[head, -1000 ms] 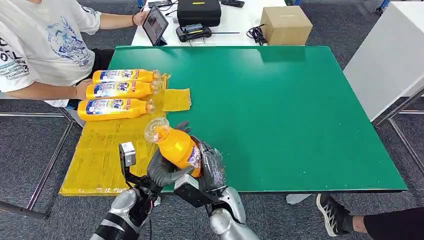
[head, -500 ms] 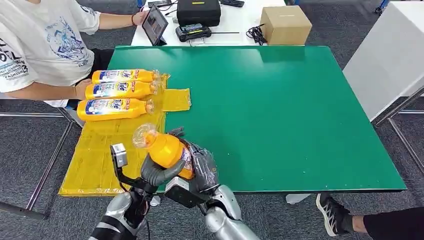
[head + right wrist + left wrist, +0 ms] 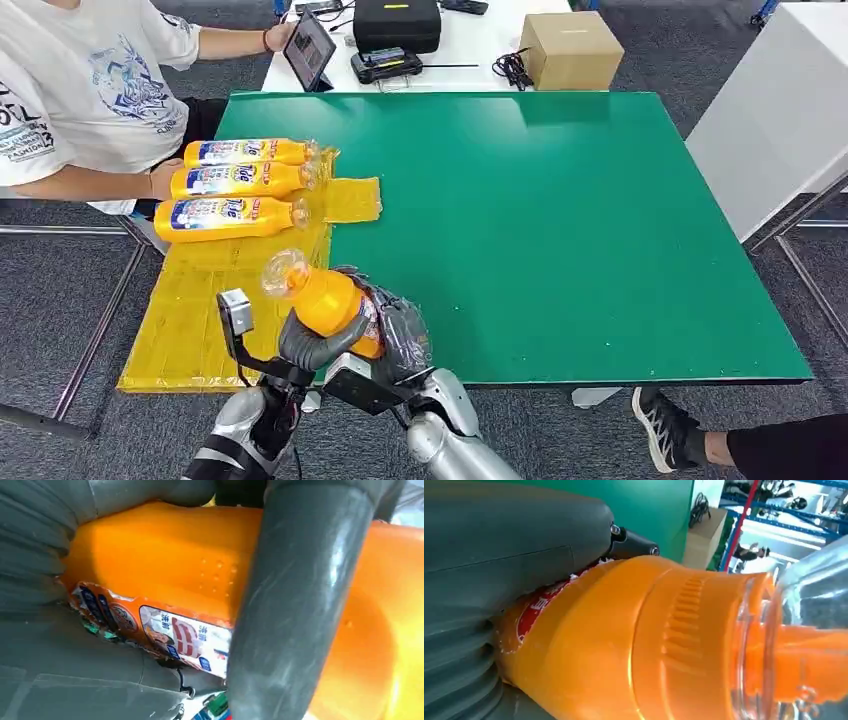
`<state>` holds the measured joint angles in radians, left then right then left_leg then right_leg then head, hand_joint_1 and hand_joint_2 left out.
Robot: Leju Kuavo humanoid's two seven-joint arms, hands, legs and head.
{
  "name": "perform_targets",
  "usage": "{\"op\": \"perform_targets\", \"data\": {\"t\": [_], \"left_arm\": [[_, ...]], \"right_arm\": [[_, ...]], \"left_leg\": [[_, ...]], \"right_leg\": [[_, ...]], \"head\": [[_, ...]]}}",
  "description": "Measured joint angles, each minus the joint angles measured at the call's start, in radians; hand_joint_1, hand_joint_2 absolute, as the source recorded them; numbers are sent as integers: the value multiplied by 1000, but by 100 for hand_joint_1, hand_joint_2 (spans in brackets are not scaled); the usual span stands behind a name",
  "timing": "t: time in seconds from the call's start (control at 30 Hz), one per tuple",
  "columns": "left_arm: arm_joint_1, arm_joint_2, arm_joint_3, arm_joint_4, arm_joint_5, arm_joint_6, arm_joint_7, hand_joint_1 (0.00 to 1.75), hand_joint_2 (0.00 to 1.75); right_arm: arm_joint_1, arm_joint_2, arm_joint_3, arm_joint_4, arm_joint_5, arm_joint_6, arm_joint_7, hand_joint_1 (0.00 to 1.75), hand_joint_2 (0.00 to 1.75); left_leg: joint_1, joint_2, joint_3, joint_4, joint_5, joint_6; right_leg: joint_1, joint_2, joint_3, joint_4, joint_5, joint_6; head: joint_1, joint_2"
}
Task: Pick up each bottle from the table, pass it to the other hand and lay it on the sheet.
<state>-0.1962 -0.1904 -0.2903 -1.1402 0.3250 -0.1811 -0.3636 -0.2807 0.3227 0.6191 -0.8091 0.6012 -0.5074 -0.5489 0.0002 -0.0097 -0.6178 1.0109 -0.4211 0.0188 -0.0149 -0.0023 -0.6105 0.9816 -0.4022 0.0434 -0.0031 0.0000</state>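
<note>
Yellow sheet [image 3: 190,320]: spread over the table's left end, at about nine o'clock from the table centre; its near edge hangs at the table's front corner.
Person [image 3: 80,90]: seated at ten o'clock, in a white printed shirt, one forearm resting just beside the far bottles.
Three laid bottles [image 3: 235,183]: orange, labelled, lying side by side on the far part of the sheet, caps pointing toward three o'clock (the nearest one sits slightly further left than the other two).
Left hand [image 3: 312,345]: at seven o'clock, grey thumb and fingers wrapped under and around the held bottle's body; the left wrist view shows its ribbed cover pressed against the label.
Held bottle [image 3: 325,300]: orange, clear cap tilted up toward eleven o'clock, lifted off the table at the sheet's right edge, gripped by both hands at once.
Right hand [image 3: 400,335]: touching the left hand, curled around the bottle's base end; in the right wrist view a thick grey finger [image 3: 295,605] crosses the orange body.
Green table [image 3: 560,220]: wide bare surface from centre to three o'clock.
Cardboard box [image 3: 572,48]: at one o'clock, on the white table beyond.
</note>
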Motion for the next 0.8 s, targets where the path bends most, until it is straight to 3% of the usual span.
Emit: {"op": "perform_targets", "data": {"t": [0.43, 0.57, 0.8], "left_arm": [[-21, -18, 21, -64, -113, 163, -71, 175, 175], [-24, -19, 54, -92, -246, 305, -125, 175, 175], [-44, -20, 132, -100, -388, 427, -179, 175, 175]], "right_arm": [[35, -8, -5, -97, -15, -43, 40, 0, 0], [82, -23, -13, -236, 16, -89, 78, 0, 0], [140, -40, -21, -458, 36, -88, 108, 0, 0]], "left_leg": [[0, 0, 0, 0, 0, 0], [0, 0, 0, 0, 0, 0], [0, 0, 0, 0, 0, 0]], "right_leg": [[0, 0, 0, 0, 0, 0], [0, 0, 0, 0, 0, 0], [0, 0, 0, 0, 0, 0]], "head": [[0, 0], [0, 0], [0, 0]]}}
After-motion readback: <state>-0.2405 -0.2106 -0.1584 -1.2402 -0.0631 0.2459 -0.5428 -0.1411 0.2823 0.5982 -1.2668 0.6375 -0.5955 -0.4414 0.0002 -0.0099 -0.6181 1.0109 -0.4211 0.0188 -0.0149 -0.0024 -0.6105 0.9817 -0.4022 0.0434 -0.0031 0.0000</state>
